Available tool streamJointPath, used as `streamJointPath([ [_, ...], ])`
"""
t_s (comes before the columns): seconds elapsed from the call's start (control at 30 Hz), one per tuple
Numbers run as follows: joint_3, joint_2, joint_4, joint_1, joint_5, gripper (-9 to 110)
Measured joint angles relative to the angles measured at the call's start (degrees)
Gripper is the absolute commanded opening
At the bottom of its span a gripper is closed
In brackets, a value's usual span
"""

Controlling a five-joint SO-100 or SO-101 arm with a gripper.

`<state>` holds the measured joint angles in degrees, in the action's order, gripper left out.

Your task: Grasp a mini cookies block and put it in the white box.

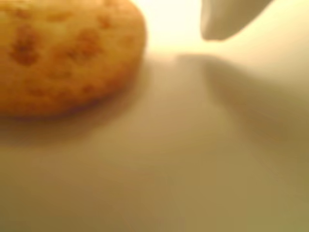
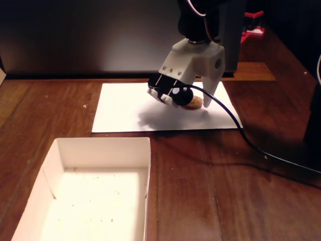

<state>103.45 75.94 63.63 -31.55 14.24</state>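
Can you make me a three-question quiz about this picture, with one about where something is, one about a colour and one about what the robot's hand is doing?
1. Where is the cookie?
A. in the white box
B. on the white paper sheet
C. on bare wood

2. What colour is the box?
A. white
B. red
C. blue

3. The hand is:
A. carrying the cookie over the box
B. low over the cookie, not closed on it
C. inside the box

Answers:
1 B, paper lies under it.
2 A, its walls are white.
3 B, the wrist view shows a gap between cookie and fingertip.
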Motion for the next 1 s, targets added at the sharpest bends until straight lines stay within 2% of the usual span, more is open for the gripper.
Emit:
streamJointPath([
  [1.0, -3.1, -5.0, 1.8, -0.2, 0.0, 39],
])
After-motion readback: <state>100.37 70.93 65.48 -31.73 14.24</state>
